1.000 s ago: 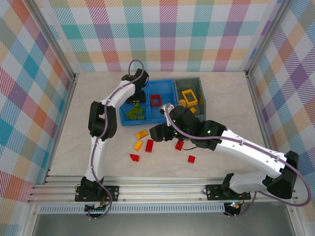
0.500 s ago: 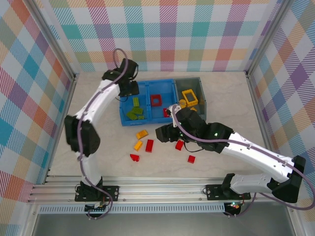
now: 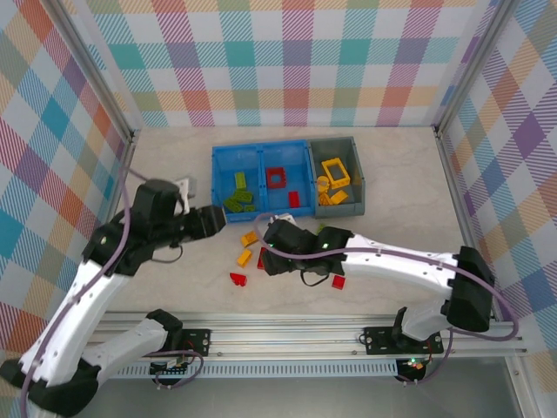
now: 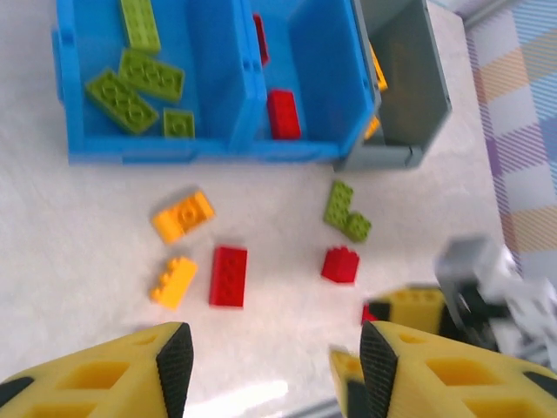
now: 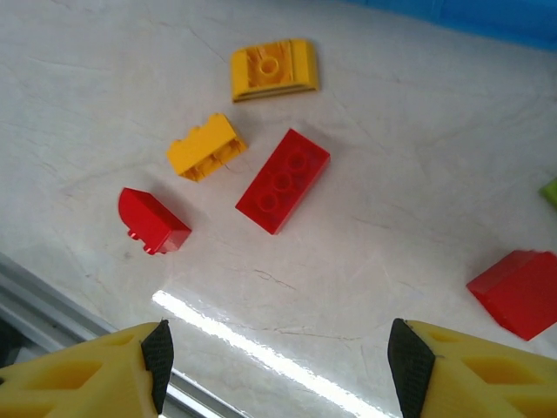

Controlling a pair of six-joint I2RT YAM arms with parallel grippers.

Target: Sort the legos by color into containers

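Left gripper (image 4: 270, 353) pulled back from the blue bin (image 3: 215, 183), right gripper (image 5: 278, 353) lowered over loose red and yellow legos (image 5: 283, 181) on the surface (image 3: 400, 226), both jaws spread wide (nothing held)

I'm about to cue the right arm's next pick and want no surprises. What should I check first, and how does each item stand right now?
1. Right gripper open and empty: ok.
2. Left gripper open and empty: ok.
3. Red brick lies flat, apart from the orange brick: ok.
4. Room in the red compartment of the blue bin: ok.
5. All bricks sorted: not ok; green brick lies on the table.
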